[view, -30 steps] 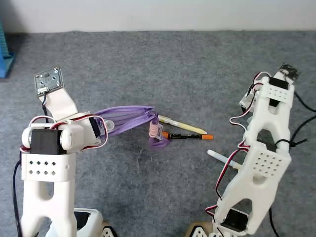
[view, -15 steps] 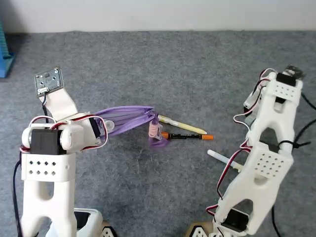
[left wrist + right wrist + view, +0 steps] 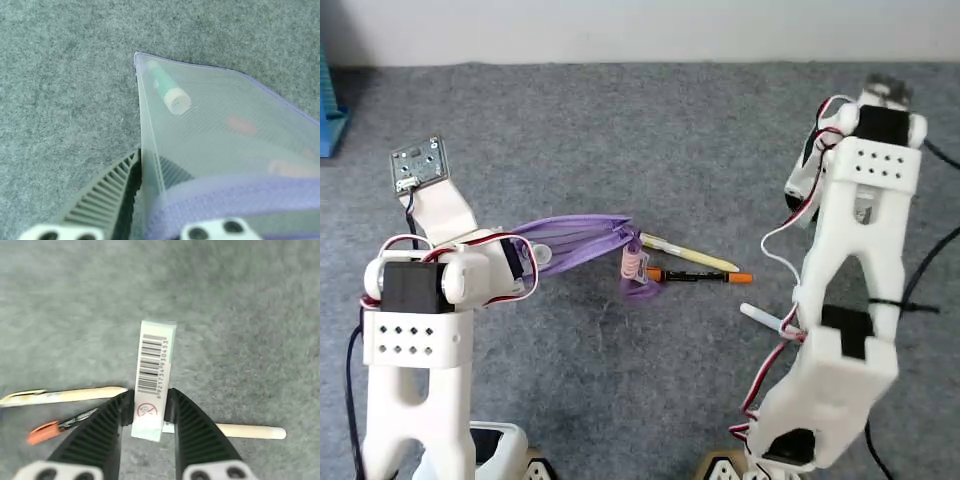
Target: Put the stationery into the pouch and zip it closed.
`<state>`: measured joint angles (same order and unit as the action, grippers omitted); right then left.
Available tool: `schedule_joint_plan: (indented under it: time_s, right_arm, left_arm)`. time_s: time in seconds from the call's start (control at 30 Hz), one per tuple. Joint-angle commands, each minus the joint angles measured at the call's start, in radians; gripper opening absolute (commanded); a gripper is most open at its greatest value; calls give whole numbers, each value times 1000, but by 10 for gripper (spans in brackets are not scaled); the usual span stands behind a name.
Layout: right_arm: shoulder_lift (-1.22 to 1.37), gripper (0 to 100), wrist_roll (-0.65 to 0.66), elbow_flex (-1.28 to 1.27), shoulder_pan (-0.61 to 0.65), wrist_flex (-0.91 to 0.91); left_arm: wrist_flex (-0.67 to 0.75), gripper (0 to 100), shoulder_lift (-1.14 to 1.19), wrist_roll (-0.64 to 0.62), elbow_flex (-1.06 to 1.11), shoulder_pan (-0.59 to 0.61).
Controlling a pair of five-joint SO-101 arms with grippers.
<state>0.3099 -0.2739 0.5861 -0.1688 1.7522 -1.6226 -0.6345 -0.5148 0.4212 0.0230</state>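
Pouch (image 3: pixel 225 130), translucent mesh, purple zip: edge pinched by left tool (image 3: pixel 150 200), likely steadying it. White barcoded block (image 3: pixel 152 370): clamped in right tool (image 3: pixel 148 405), apparently for transfer.

Near end of the pouch (image 3: pixel 575 240) under the left arm (image 3: pixel 450 280), white stick (image 3: pixel 758 316) partly behind the right arm (image 3: pixel 850 300)

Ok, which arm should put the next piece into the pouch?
Right. The right end effector is shut on the white barcoded block, so it can carry it over. The left end effector is clamped on the purple mesh pouch at its edge, holding it.
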Motion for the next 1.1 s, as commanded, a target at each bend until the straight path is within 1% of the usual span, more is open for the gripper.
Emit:
schedule_joint_plan:
  time_s: [0.0,0.23,0.33,0.43,0.6,0.73,0.8,0.93,1.07]
  right_arm:
    - [-209,8,60,-74,61,45]
    - [-555,8,71,-400,174,42]
    - [-687,8,66,-512,252,42]
    - [-823,8,64,-575,355,41]
    - [-1078,8,66,-661,584,-22]
    - [-1290,8,72,-839,742,-197]
    - [-1374,8,72,-951,802,-303]
    - [-1492,8,74,-1151,897,-601]
    - [-1514,8,77,-1280,954,-917]
  left_arm:
    - [-17,12,21,-8,18,3]
    - [-17,12,21,-8,16,9]
    - [-17,12,21,-8,16,9]
    - [-17,12,21,-8,16,5]
    - [-17,12,21,-8,16,8]
    - [-17,12,21,-8,16,8]
    - [-17,12,21,-8,16,9]
    - [-17,12,21,-8,16,8]
    - [-17,12,21,-8,18,3]
